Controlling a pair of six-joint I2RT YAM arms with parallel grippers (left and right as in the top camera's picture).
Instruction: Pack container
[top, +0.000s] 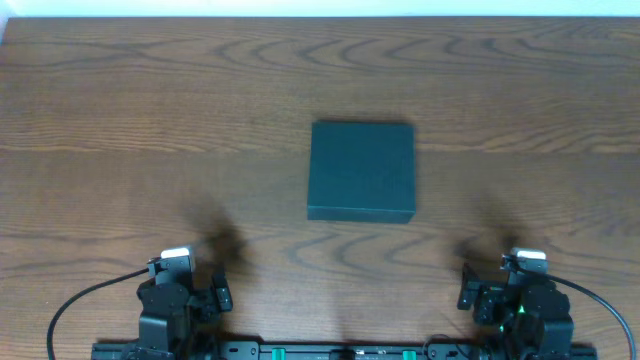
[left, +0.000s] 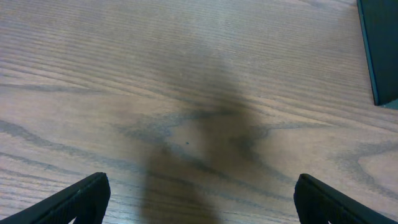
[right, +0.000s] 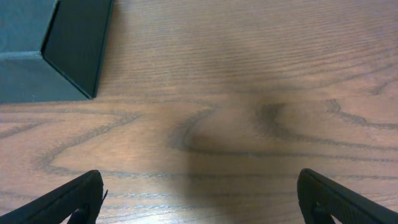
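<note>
The container (top: 361, 171) is a dark teal, roughly square box with its flat lid closed, sitting near the middle of the table. Its corner shows at the top right of the left wrist view (left: 380, 43) and at the top left of the right wrist view (right: 53, 46). My left gripper (left: 200, 199) is open and empty above bare wood at the front left (top: 205, 285). My right gripper (right: 200, 196) is open and empty above bare wood at the front right (top: 478, 287). Both are well short of the container.
The wooden table (top: 150, 120) fills the view, with a pale strip along its far edge. Black cables run from both wrist cameras. No snack packets or other objects show.
</note>
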